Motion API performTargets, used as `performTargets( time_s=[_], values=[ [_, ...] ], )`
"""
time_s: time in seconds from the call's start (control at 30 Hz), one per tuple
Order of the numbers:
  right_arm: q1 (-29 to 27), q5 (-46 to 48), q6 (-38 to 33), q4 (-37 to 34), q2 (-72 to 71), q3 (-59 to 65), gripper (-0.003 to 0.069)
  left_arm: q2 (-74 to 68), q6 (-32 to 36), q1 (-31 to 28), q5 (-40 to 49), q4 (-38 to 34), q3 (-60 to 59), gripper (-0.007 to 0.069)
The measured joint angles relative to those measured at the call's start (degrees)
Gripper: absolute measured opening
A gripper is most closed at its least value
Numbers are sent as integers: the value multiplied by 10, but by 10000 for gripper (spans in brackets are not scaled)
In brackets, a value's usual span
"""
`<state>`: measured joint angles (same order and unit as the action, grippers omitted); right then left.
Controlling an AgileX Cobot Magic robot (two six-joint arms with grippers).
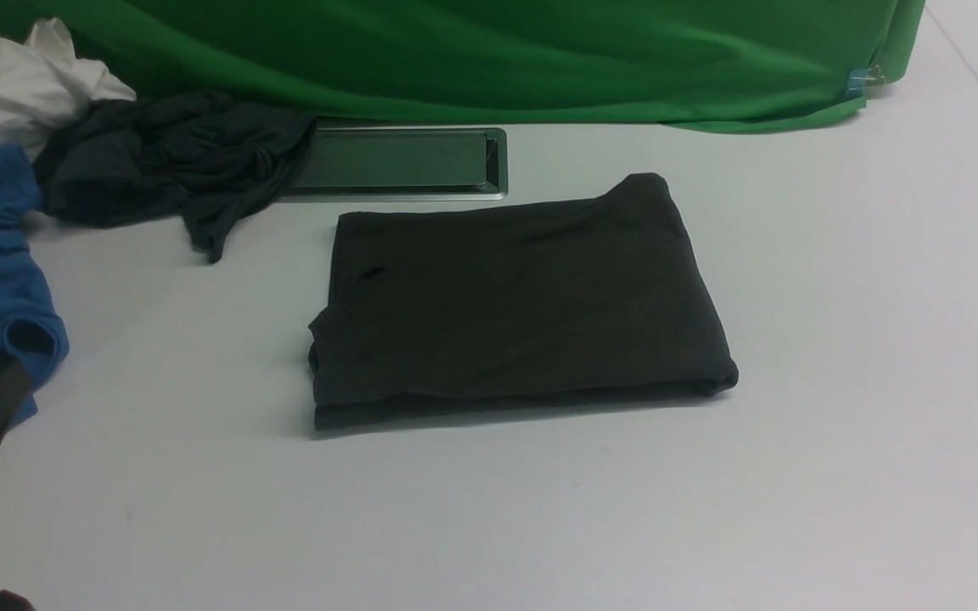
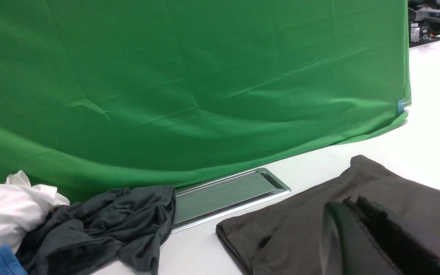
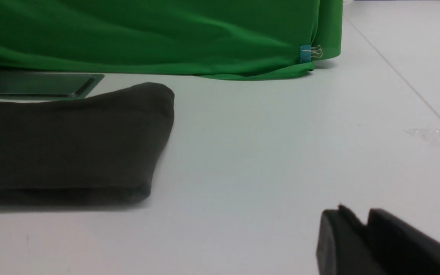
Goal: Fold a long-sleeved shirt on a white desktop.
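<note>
Shirt (image 1: pixel 514 301) folded into a flat rectangle mid-desk (image 1: pixel 837 424) before the hatch (image 1: pixel 396 161), left gripper (image 2: pixel 361 225) closed and empty beside it, right gripper (image 3: pixel 361 229) barely parted with nothing held; likely risk: snagging and unfolding the top layer on retreat.

Left claw (image 2: pixel 357 214) has its jaws pressed together; right claw (image 3: pixel 361 225) shows a narrow gap, gripping nothing.

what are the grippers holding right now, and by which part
Nothing is held. The left gripper is shut and empty to the left of the folded long-sleeved shirt; the right gripper has nothing between its fingers, off to the shirt's side.
</note>
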<state>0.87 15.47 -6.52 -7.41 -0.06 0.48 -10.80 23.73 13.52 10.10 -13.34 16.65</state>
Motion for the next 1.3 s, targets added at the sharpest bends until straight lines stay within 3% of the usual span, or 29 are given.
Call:
performTargets(
  time_s=[0.2, 0.5, 0.6, 0.73, 1.3],
  values=[
    [0, 0, 0, 0, 0, 0, 111, 0, -2, -5, -5, 9, -7, 18],
    [0, 0, 0, 0, 0, 0, 118, 64, -41, -148, -10, 19, -103, 18],
    [0, 1, 0, 1, 0, 0, 123, 101, -51, -169, 10, 17, -154, 18],
    [0, 0, 0, 0, -1, 0, 127, 106, -62, -171, 50, 10, -171, 18],
    [0, -4, 0, 0, -1, 0, 159, 109, -67, -172, 43, -1, -171, 18]
  ],
)
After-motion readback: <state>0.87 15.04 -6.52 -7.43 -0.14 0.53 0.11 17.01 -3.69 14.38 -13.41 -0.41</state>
